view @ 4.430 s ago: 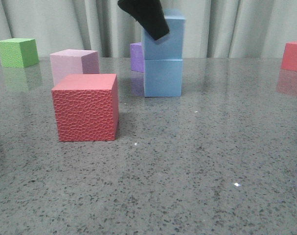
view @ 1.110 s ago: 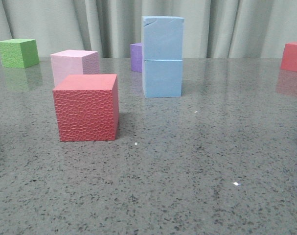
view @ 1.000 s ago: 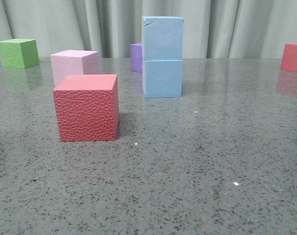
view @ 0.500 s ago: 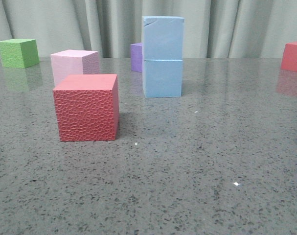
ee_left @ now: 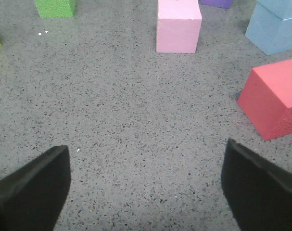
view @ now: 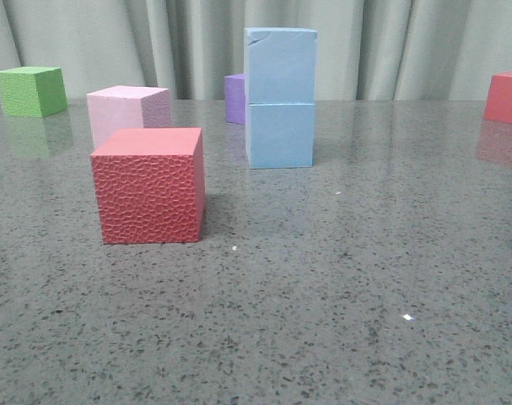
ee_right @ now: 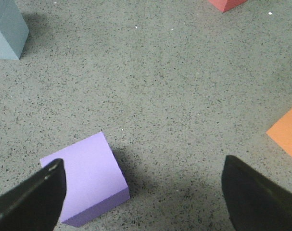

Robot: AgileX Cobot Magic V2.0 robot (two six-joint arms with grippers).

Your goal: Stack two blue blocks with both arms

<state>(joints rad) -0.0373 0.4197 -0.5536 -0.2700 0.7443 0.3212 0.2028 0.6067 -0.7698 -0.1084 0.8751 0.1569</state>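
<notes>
Two pale blue blocks stand stacked at the middle back of the table. The upper block (view: 280, 65) has a nick at its top left edge and rests squarely on the lower block (view: 280, 135). The stack also shows in the left wrist view (ee_left: 275, 29) and in the right wrist view (ee_right: 7, 30). No gripper shows in the front view. My left gripper (ee_left: 146, 192) is open and empty over bare table. My right gripper (ee_right: 143, 195) is open and empty above the table, with a purple cube (ee_right: 83, 178) by one finger.
A textured red cube (view: 149, 185) stands in front at the left, a pink cube (view: 126, 112) behind it, a green cube (view: 31, 90) at the far left. A purple cube (view: 234, 98) sits behind the stack. A red cube (view: 506, 98) is at the right, an orange cube (ee_right: 287, 130) shows near my right gripper.
The black gripper that was at the upper blue block 4.4 s ago has left the front view. The stack has stood unmoved over the last second.
</notes>
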